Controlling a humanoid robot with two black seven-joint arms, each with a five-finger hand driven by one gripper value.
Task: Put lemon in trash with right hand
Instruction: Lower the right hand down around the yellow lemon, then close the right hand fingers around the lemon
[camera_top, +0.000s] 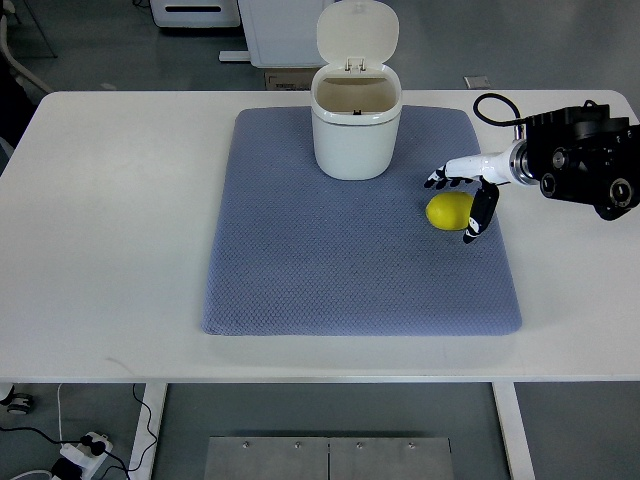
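You have a white counter (110, 230) filling most of the top view, and on it lies a blue-grey textured mat (300, 270) that covers the middle of the surface. At the far end of that mat stands the white trash bin (356, 135), upright, with its flip lid (357, 33) swung up and back so the mouth is open and you can see down into the pale inside.

Your right arm (585, 160) comes in from the right edge, a black housing with a black cable (492, 108) looped just beside it on the counter. From it the right hand (468, 195) reaches over the right part of the mat. Its fingers (440, 178) are spread wide and hold nothing: several dark-tipped ones stretch out above the far side of the fruit, while the thumb (480, 215) hangs down along its right side. Whether the thumb touches the skin you cannot tell from here.

The lemon (449, 211) lies on the mat, to the right of the bin and nearer you than it, apart from the bin wall and sitting between the spread fingers and the thumb
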